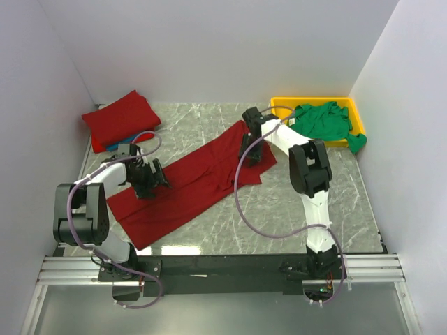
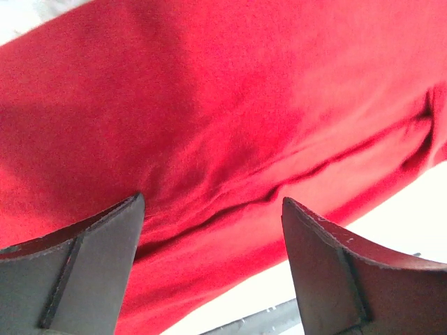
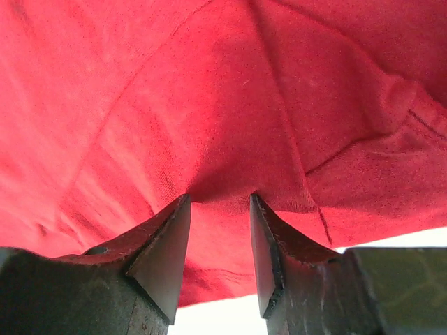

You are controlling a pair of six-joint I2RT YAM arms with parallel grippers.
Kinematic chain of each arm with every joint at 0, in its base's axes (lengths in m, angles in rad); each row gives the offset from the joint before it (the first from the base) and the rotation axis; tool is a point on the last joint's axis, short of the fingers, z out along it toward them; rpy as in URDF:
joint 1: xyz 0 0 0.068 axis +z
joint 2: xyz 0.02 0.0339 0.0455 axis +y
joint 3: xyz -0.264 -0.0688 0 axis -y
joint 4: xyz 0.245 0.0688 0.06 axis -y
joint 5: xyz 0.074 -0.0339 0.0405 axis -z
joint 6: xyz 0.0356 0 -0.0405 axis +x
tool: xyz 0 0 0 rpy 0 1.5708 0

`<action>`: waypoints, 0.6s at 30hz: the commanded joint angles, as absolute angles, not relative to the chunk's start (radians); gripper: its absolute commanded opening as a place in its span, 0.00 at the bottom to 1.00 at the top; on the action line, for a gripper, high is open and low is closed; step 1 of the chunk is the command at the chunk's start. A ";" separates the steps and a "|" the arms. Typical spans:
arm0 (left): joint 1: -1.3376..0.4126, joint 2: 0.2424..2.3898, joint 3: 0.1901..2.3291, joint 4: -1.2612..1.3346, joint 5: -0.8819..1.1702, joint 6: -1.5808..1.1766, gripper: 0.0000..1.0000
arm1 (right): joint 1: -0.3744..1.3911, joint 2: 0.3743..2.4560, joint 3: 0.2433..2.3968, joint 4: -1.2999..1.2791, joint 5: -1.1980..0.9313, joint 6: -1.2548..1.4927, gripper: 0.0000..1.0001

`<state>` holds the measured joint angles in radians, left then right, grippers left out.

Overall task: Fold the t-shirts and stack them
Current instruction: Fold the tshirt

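A dark red t-shirt (image 1: pixel 195 185) lies spread in a long diagonal band across the marble table. My left gripper (image 1: pixel 148 183) is low over its left part. In the left wrist view the left gripper (image 2: pixel 213 199) is open wide, with the red cloth (image 2: pixel 209 105) under it and nothing between the fingers. My right gripper (image 1: pixel 250 155) is at the shirt's far right end. There the right gripper (image 3: pixel 220 197) has its jaws partly apart, and its tips press into the puckered red cloth (image 3: pixel 209 91). A green t-shirt (image 1: pixel 323 120) lies crumpled in the tray.
A folded red shirt (image 1: pixel 120 117) lies at the back left on top of a blue one (image 1: pixel 114 147). The yellow tray (image 1: pixel 311 100) stands in the back right corner. White walls close in the table on three sides. The arms' rail runs along the near edge.
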<state>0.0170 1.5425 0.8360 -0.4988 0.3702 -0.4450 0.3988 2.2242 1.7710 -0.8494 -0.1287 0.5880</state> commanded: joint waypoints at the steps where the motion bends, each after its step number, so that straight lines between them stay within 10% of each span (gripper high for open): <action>1: 0.008 1.545 0.867 -0.569 0.465 -0.423 0.85 | 0.357 2.327 1.932 -0.911 -0.078 0.555 0.47; 18: 0.006 1.341 0.793 -0.549 0.474 -0.483 0.85 | 0.356 2.160 2.047 -0.744 -0.298 0.486 0.48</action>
<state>0.0105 1.3857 0.8375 -0.5869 0.4576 -0.4465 0.3412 2.3108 2.0785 -0.8185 -0.2409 0.5220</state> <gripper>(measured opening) 0.854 0.483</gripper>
